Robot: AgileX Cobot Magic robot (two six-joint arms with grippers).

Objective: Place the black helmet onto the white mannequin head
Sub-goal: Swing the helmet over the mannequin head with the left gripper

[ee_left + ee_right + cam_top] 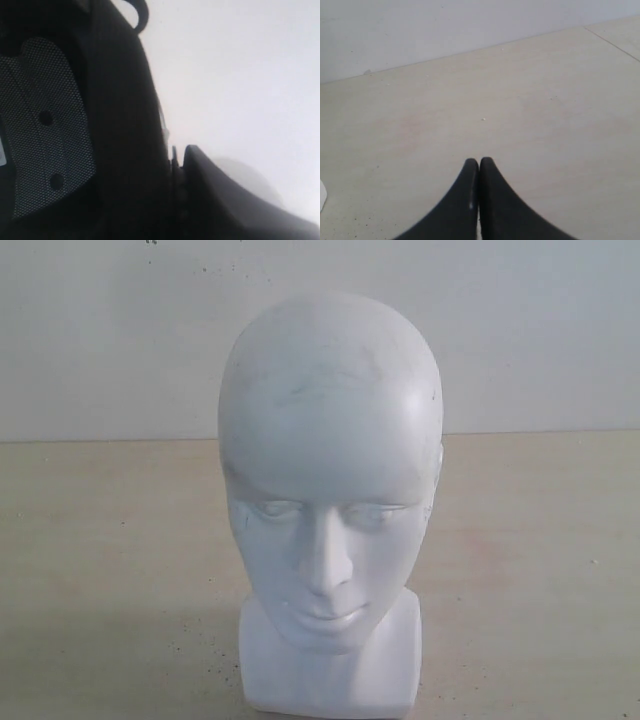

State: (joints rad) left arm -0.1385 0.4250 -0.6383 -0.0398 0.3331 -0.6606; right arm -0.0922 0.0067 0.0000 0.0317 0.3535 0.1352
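Observation:
The white mannequin head [330, 490] stands upright on its squared neck base, facing the exterior camera, with its crown bare. The black helmet [115, 125] shows only in the left wrist view, where it fills about the left half with its dark shell edge and a mesh-padded interior [45, 125]. My left gripper [175, 155] is shut on the helmet's rim; one finger [210, 185] lies against the outside and the other is hidden by the helmet. My right gripper [479, 162] is shut with nothing in it, hovering over bare table. Neither gripper appears in the exterior view.
The beige table [110, 540] stretches around the head to a pale wall [100, 330] behind it. A table seam [612, 42] shows in the upper right corner of the right wrist view. A white sliver [321, 195] shows at the frame edge of the right wrist view.

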